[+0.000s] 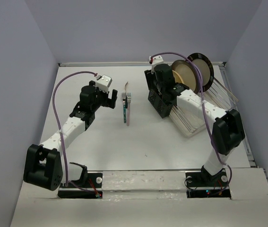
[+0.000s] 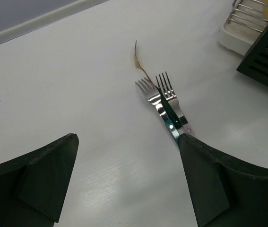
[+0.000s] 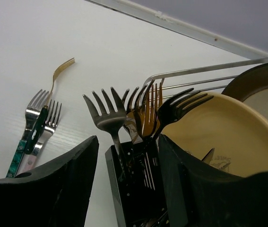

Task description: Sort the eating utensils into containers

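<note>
Few forks (image 2: pixel 164 101) left of caddy (image 3: pixel 131 184) | left gripper (image 2: pixel 126 139), right gripper (image 3: pixel 129 142) fingers apart, empty | I'd pinch one handle only

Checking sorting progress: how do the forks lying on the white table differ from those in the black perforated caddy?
The loose forks lie flat in an overlapping pile; the caddy forks stand upright, tines up, inside the black perforated caddy. The loose forks show green and pinkish handles plus one thin gold fork; the caddy forks look silver, black and gold. Both groups are bunched together.
</note>
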Controlling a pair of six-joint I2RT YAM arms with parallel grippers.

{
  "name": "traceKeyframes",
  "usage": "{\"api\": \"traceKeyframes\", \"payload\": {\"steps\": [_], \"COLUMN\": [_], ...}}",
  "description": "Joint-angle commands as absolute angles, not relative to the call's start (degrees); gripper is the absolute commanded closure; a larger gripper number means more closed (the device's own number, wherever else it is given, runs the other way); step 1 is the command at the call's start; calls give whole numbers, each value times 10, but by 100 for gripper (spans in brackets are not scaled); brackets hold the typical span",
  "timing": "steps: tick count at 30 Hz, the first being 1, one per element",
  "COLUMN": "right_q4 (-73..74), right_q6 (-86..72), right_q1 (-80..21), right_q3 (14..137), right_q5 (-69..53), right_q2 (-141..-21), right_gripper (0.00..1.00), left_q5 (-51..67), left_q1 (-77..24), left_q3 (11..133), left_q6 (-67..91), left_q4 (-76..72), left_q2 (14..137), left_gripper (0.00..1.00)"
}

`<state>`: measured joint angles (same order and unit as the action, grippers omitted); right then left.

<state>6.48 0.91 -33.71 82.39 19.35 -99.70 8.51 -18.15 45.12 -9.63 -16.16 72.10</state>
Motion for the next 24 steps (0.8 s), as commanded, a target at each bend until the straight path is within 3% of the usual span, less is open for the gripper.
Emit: {"api": "traceKeyframes", "payload": {"steps": [1, 6, 11, 17, 24], "right_q4": [76, 80, 166, 263, 280], "right_q6": [38, 42, -50, -57, -55], "right_q1": [-338, -429, -445, -461, -467], "right_q3": [888, 917, 980, 1093, 1099], "right_q5": [193, 209, 30, 64, 81], "right_q2": [-946, -942, -1081, -1230, -1259], "right_gripper": [40, 41, 45, 47, 48], "left_q5": [85, 67, 35, 30, 39], "left_q1": [-159, -125, -109, -96, -96], "left_q3": [435, 414, 410, 409, 405], "left_q6": [-102, -95, -82, -75, -76], "left_q4": [-205, -219, -221, -229, -236], "left_q2": [700, 715, 748, 767, 766], "left_gripper": [1, 1, 1, 1, 1]}}
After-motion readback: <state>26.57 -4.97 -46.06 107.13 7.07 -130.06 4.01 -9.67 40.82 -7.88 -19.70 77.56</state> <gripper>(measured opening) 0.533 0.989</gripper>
